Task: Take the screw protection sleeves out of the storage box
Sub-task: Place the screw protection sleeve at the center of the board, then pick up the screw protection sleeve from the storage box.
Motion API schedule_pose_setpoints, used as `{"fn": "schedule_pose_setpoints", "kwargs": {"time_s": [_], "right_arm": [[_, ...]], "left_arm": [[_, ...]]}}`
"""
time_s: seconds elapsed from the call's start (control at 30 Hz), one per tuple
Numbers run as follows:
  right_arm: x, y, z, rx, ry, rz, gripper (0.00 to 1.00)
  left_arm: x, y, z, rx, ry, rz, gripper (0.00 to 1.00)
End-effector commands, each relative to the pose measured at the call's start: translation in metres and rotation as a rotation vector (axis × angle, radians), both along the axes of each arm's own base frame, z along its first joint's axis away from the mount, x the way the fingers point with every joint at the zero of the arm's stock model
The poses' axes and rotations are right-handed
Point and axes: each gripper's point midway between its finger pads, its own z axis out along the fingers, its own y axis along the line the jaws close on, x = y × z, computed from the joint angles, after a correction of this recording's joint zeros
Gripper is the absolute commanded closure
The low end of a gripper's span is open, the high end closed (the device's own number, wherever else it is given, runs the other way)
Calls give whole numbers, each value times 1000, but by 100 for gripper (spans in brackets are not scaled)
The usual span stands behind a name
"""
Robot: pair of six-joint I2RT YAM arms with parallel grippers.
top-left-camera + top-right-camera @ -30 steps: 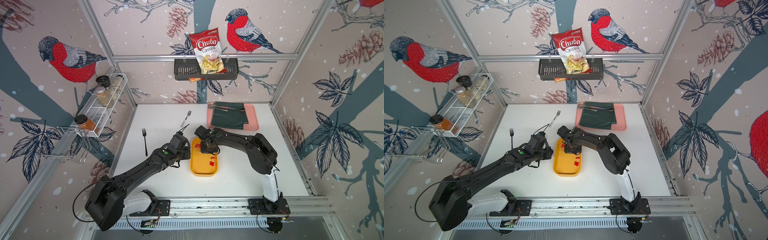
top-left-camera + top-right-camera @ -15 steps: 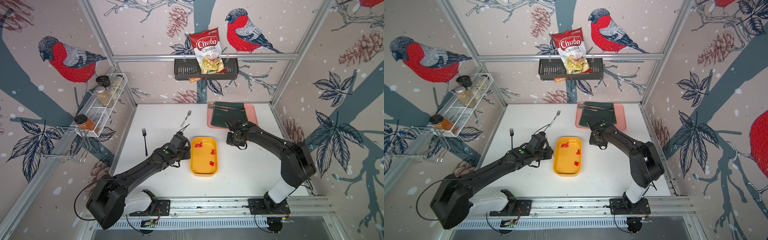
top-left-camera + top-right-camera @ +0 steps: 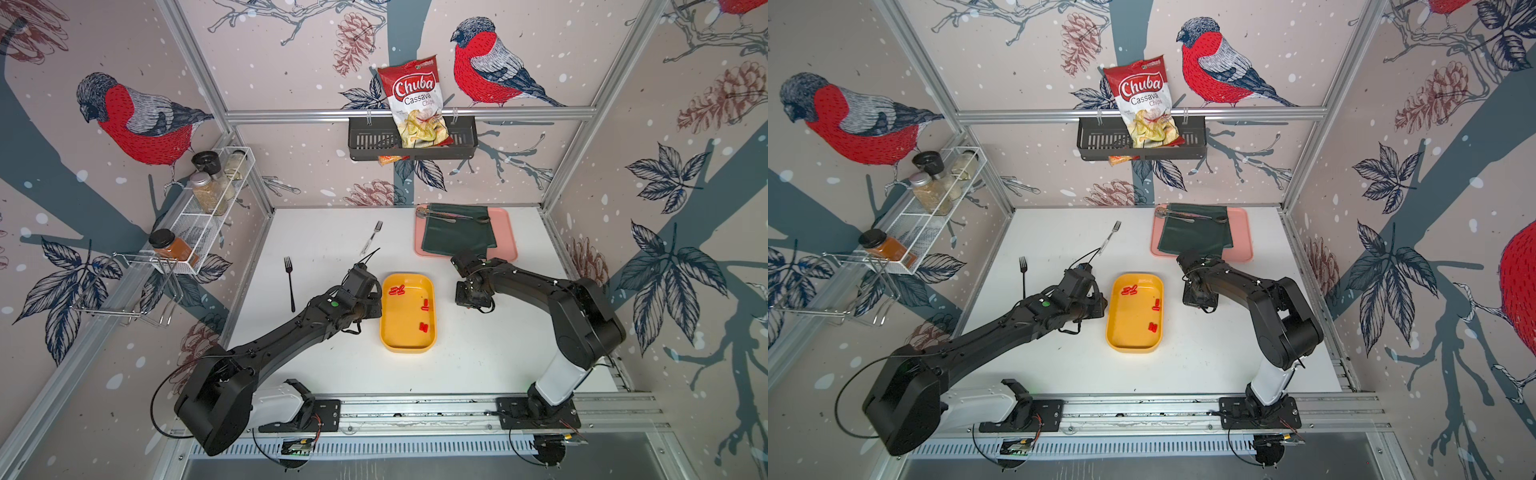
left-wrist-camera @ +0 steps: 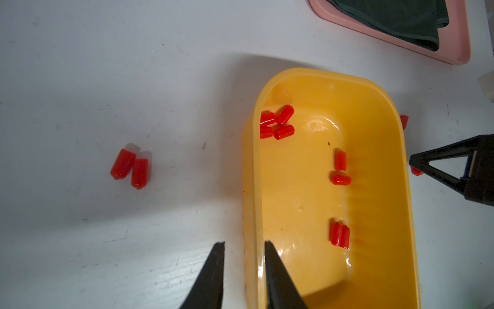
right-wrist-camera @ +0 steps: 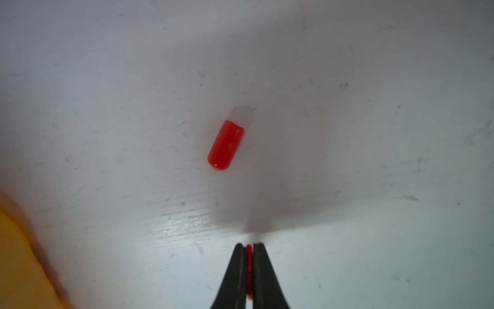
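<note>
The yellow storage box (image 3: pixel 407 349) (image 3: pixel 1133 349) lies mid-table with several red screw protection sleeves (image 3: pixel 397 289) (image 4: pixel 278 123) inside. My left gripper (image 3: pixel 376 309) (image 4: pixel 243 243) is part open over the box's long left wall (image 4: pixel 250 187), one finger inside and one outside. My right gripper (image 3: pixel 471 305) (image 5: pixel 249 244) hovers low over the table just right of the box, shut on one sleeve (image 5: pixel 249 254). Another sleeve (image 5: pixel 226 144) lies on the table ahead of it. Two sleeves (image 4: pixel 131 168) lie on the table left of the box.
A pink tray (image 3: pixel 509 241) with a dark green cloth (image 3: pixel 457 232) and cutlery sits at the back right, close behind the right arm. A black fork (image 3: pixel 289 282) and a silver fork (image 3: pixel 372 237) lie left of the box. A spice rack (image 3: pixel 208 216) hangs on the left wall.
My right gripper left the box interior and moved out to the table on the box's right side, carrying a sleeve. The left arm and the box have not moved.
</note>
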Motion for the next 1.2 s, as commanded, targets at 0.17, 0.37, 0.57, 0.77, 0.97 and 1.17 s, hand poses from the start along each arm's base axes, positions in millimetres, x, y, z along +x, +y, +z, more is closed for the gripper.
{"fn": "schedule_pose_setpoints", "kwargs": {"time_s": [0.17,0.37,0.57,0.77,0.97,1.17], "right_arm": [[9,0,-9,2,-13,0,79],[11,1,1,13,-28,-10,62],[17,3,28,43,-80,-23,54],[19,37,71,129,-148,137,51],[-6,97,106,97,-215,528,49],[-38,127,98,-25,-155,853,49]], "left_arm": [[5,-9,11,-54,-34,-13,71],[4,-13,16,-76,-33,-20,71],[5,-22,33,-117,-47,-40,69],[3,-32,44,-184,-48,-52,69],[-2,-29,38,-198,-43,-43,69],[-10,-20,23,-174,-31,-36,70]]}}
